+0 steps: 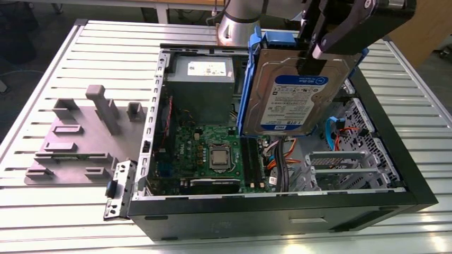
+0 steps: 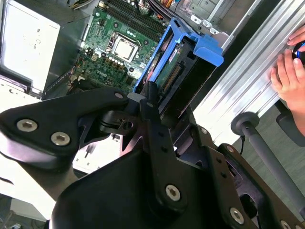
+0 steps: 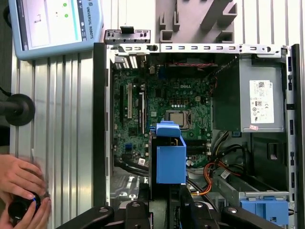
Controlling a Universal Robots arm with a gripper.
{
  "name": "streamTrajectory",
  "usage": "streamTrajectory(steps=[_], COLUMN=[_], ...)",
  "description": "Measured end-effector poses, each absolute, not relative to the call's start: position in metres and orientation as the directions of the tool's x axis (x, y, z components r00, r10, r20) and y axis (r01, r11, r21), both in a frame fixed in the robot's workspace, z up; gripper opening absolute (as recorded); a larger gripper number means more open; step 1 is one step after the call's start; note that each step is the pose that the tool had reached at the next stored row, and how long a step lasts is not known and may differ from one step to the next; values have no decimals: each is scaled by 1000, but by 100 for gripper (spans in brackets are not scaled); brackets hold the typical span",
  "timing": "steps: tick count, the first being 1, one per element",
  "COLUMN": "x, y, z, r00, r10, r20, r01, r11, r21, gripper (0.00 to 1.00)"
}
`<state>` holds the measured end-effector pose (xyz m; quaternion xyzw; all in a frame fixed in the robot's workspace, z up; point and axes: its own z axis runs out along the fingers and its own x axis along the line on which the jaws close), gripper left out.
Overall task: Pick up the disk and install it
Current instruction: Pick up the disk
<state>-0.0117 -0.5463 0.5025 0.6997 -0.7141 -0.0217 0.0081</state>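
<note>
Above case | gripper clamped on disk | long axis near-vertical, label outward

My work rests on a slatted metal table that fills the exterior view. An open case lies on it from the centre to the lower right. A grey fixture plate with upright blocks sits at the left. A small bracket lies just beside the case's lower-left corner. In the first wrist view, a pendant lies over the slats beside the case.
</note>
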Motion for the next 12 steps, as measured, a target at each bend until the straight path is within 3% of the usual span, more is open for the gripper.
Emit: streamTrajectory(steps=[12], x=[-12], y=[-551], z=[494], r00=[-21], r10=[-1000], r20=[-19], r01=[-999], r11=[20], r21=[42], gripper=[35])
